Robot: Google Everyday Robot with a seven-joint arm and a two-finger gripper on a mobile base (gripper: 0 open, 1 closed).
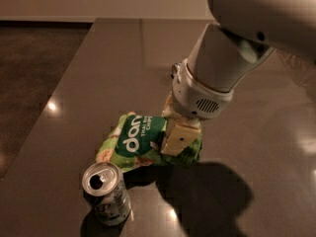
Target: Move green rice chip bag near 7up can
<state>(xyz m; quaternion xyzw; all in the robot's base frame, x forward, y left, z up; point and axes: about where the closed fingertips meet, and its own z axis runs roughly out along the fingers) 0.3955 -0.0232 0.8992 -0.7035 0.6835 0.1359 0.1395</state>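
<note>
Our build

We see a bulky off-white arm (222,58) with dark screw holes (257,35), a white wrist collar (195,94) bearing a slotted vent grille (207,105), and a cream-yellow gripper (177,136) toward the bench's (123,48) front edge.

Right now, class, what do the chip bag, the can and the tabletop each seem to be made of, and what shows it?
Green rice chip bag: probably thin foil or plastic film, glossy; it crumples. 7up can: likely metal, silvery top with pull-tab. Table: hard, polished dark surface, material unclear; it reflects light spots. The gripper sits on the bag's end away from the can.
</note>
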